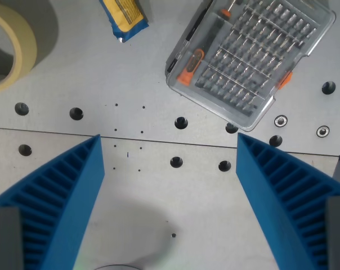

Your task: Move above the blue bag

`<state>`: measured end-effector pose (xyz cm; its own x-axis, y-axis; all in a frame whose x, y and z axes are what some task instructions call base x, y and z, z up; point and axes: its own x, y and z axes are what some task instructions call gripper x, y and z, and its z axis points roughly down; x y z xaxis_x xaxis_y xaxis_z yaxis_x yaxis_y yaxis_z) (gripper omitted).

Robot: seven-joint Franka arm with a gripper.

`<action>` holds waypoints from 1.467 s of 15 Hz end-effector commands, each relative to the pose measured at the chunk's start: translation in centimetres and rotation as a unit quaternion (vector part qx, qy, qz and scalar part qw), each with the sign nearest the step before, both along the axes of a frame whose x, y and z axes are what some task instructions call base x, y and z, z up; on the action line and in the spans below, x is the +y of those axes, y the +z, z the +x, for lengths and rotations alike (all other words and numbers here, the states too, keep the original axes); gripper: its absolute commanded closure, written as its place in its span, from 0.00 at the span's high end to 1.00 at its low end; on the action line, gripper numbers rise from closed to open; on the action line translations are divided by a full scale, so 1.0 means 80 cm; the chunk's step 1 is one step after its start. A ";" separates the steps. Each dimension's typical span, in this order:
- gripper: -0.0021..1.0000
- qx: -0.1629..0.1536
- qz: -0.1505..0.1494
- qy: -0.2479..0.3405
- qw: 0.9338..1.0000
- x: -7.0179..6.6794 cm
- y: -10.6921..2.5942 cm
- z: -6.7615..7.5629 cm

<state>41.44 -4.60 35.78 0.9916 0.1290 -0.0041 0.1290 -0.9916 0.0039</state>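
— Blue ribbed fingers [57, 208] fill the bottom corners, one on each side. Is the gripper [170, 147] holding anything?

— No. Its jaws are spread wide, and between them is only bare grey table [159, 214] with its rows of bolt holes.

— Where's the blue bag [124, 17]?

— At the very top edge, a bit left of centre. It's blue with a yellow front, partly cut off by the frame, and well apart from the gripper.

— What's beside it?

— A clear bit case [250, 56] lies tilted on the wrist view's right, with an orange-handled driver inside. On the wrist view's left, in the top corner, sits a roll of masking tape [15, 48].
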 end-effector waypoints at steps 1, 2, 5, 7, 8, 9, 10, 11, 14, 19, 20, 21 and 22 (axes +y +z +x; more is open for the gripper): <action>1.00 -0.002 0.000 0.000 1.000 0.000 0.002 0.000; 1.00 -0.002 0.000 0.000 1.000 0.000 0.002 0.000; 1.00 -0.002 0.000 0.002 1.000 0.000 0.002 0.000; 1.00 -0.002 0.000 0.006 1.000 0.001 0.001 0.000; 1.00 -0.002 0.000 0.009 1.000 0.001 0.000 0.001; 1.00 -0.003 0.000 0.013 1.000 0.002 -0.001 0.002; 1.00 -0.003 0.000 0.018 1.000 0.002 -0.003 0.002; 1.00 -0.004 0.000 0.023 1.000 0.003 -0.005 0.004; 1.00 -0.007 0.001 0.038 0.999 0.007 -0.013 0.008; 1.00 -0.011 0.003 0.071 0.997 0.017 -0.034 0.019; 1.00 -0.012 0.004 0.078 0.997 0.019 -0.039 0.022; 1.00 -0.012 0.004 0.086 0.996 0.022 -0.044 0.024; 1.00 -0.013 0.003 0.094 0.995 0.025 -0.050 0.027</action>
